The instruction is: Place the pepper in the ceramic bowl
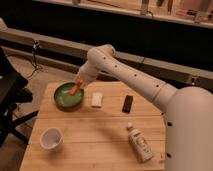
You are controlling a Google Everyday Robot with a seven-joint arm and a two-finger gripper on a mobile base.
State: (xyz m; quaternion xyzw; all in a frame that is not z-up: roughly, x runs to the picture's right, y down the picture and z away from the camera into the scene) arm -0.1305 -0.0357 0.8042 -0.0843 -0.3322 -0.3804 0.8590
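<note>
The green ceramic bowl [64,98] sits on the wooden table at the back left. My gripper [79,84] hangs over the bowl's right rim, at the end of the white arm that reaches in from the right. It is shut on the small orange-red pepper [75,89]. The pepper slants down from the gripper over the inside of the bowl, its lower end well above the bowl's surface. The pepper's upper end is hidden by the gripper.
A white cup [51,139] stands at the front left of the table [95,130]. A small white block [97,99] lies right of the bowl and a black bar [128,103] further right. A white bottle [139,142] lies at the front right.
</note>
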